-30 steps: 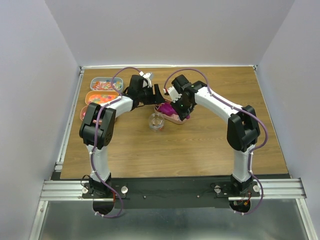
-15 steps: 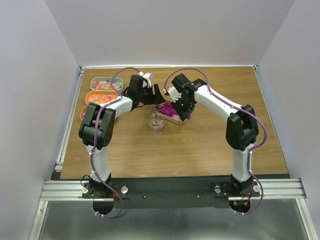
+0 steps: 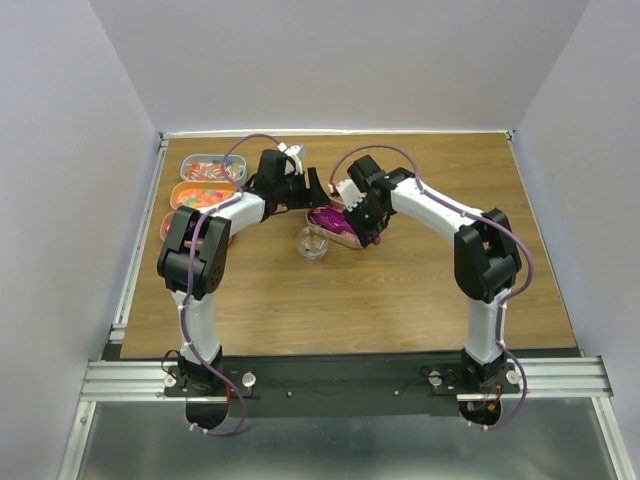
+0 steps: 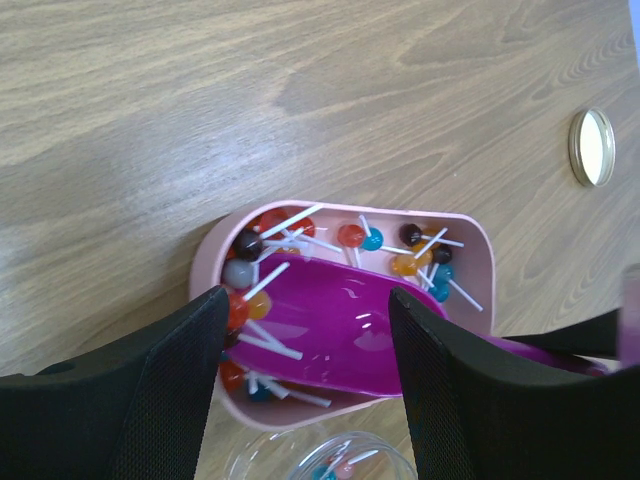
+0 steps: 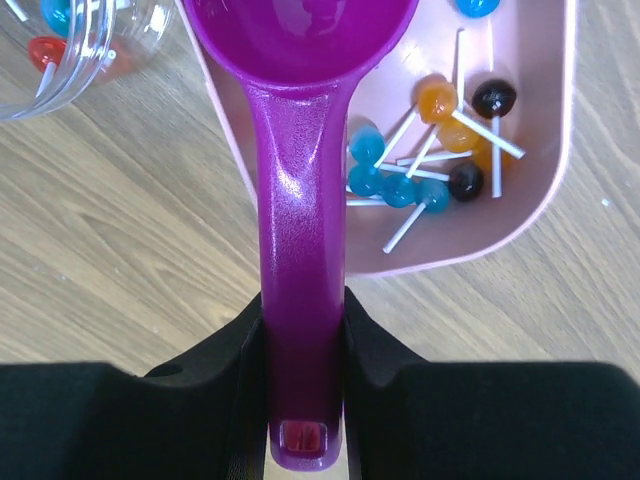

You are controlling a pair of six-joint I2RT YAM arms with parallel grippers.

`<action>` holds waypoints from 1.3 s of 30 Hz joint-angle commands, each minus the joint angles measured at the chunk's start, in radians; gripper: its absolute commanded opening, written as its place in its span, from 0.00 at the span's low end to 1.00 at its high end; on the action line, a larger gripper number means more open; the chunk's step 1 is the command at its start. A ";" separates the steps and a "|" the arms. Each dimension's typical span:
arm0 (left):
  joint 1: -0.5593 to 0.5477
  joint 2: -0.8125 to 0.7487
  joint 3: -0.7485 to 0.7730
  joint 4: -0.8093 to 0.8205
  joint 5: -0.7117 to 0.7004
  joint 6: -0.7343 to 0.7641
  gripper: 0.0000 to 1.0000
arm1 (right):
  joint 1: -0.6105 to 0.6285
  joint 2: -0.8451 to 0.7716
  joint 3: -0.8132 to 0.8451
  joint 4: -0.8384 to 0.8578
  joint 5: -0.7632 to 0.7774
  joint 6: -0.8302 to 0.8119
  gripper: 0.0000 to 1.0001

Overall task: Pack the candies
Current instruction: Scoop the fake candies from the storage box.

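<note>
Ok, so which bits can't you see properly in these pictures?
- Jar: cut off by the bottom edge in the left wrist view and by the top corner in the right wrist view. In the top view it is too small to count what is inside.
- Lollipops under the scoop: its bowl hides them in the left wrist view.
- Third side tray, top view: partly behind the left arm.
</note>
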 commanded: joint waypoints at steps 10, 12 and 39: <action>0.003 -0.053 -0.009 0.006 0.033 -0.008 0.73 | -0.022 -0.059 -0.159 0.184 -0.064 -0.050 0.01; 0.003 -0.053 -0.008 0.006 0.035 -0.010 0.73 | -0.030 -0.064 -0.170 0.210 -0.084 -0.044 0.01; 0.053 -0.177 -0.017 -0.020 -0.048 0.046 0.73 | -0.043 -0.110 -0.353 0.481 -0.127 0.005 0.01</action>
